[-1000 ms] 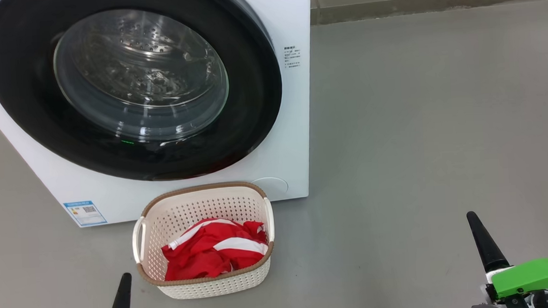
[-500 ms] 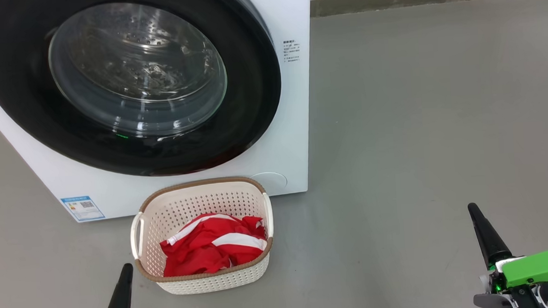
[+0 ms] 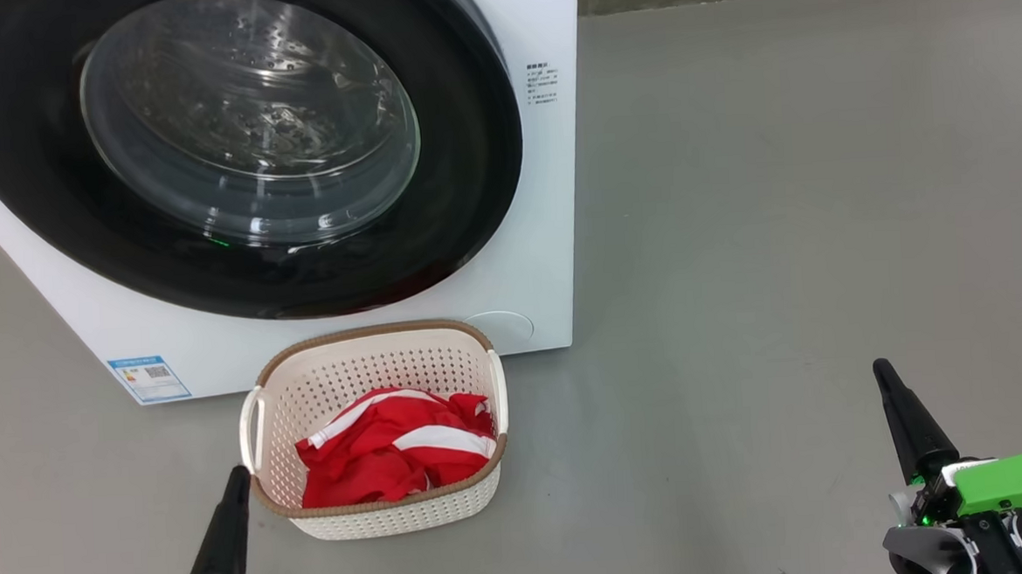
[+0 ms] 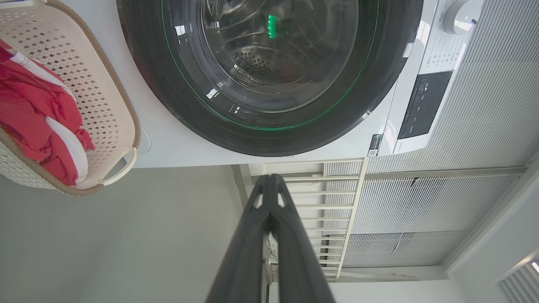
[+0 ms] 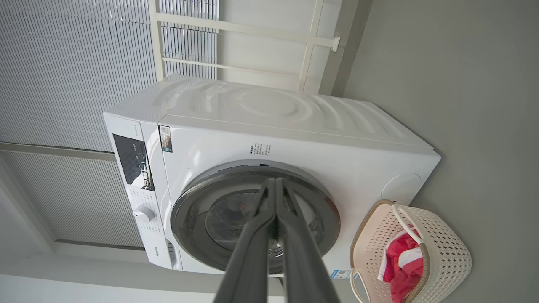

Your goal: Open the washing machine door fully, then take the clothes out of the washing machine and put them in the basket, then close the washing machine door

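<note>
The white washing machine (image 3: pixel 550 197) stands at the upper left, and its round black-rimmed door (image 3: pixel 471 184) lies shut against the front, the steel drum showing through the glass. Red clothes with white stripes (image 3: pixel 380 460) lie in the cream basket (image 3: pixel 400 513) on the floor just in front of the machine. My left gripper (image 3: pixel 239 473) is shut and empty, its tip close beside the basket's left handle. Far to the right, my right gripper (image 3: pixel 880 367) is shut and empty over bare floor. In the right wrist view the machine (image 5: pixel 294 134), door (image 5: pixel 189 214) and basket (image 5: pixel 446 248) appear sideways.
Grey floor (image 3: pixel 779 220) stretches open to the right of the machine. A wall base runs along the back. The left wrist view has a white railing (image 4: pixel 337 202) and slatted blinds (image 4: pixel 463 139) beside the machine's control panel (image 4: pixel 421 105).
The whole head view has slid a little, so the camera moved. Both grippers reach slightly higher in the picture; both stay shut. The door and basket are unchanged.
</note>
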{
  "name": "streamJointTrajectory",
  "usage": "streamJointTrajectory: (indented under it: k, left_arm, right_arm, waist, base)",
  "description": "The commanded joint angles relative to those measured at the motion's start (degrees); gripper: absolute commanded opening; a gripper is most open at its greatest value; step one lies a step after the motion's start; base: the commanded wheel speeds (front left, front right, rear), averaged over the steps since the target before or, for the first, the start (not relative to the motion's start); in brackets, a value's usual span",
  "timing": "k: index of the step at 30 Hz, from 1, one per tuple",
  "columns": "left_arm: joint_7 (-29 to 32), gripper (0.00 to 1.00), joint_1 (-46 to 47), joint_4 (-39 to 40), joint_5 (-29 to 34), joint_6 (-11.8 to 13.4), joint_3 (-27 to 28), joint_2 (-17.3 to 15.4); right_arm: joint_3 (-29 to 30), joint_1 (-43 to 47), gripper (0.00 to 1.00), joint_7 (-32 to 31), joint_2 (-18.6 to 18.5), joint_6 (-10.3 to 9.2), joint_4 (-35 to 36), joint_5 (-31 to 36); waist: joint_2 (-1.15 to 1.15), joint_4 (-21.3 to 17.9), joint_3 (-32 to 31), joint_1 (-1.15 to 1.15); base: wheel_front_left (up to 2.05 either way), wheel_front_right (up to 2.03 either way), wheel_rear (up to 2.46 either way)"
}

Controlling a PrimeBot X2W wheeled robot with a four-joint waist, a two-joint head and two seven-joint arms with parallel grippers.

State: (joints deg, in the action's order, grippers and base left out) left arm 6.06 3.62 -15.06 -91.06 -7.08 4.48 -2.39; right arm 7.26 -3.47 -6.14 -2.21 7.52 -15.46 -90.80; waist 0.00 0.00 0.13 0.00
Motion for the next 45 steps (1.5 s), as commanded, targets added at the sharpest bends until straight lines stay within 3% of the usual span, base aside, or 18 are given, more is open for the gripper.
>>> streamJointTrajectory:
  k: [1, 45]
  left_arm:
    - [0.4, 0.00, 2.6, 1.0, -1.1, -0.4, 2.1, -0.5]
    - [0.4, 0.00, 2.6, 1.0, -1.1, -0.4, 2.0, -0.5]
  right_arm:
    - [-0.7, -2.7, 0.00, -0.4, -0.7, -0.03, 1.4, -1.4]
    - [-0.7, -2.7, 0.00, -0.4, -0.7, -0.03, 1.4, -1.4]
  waist:
    - [0.00, 0.0, 0.0, 0.00]
    - [0.00, 0.0, 0.0, 0.00]
  base:
    - [0.00, 0.00, 0.00]
    - [0.00, 0.00, 0.00]
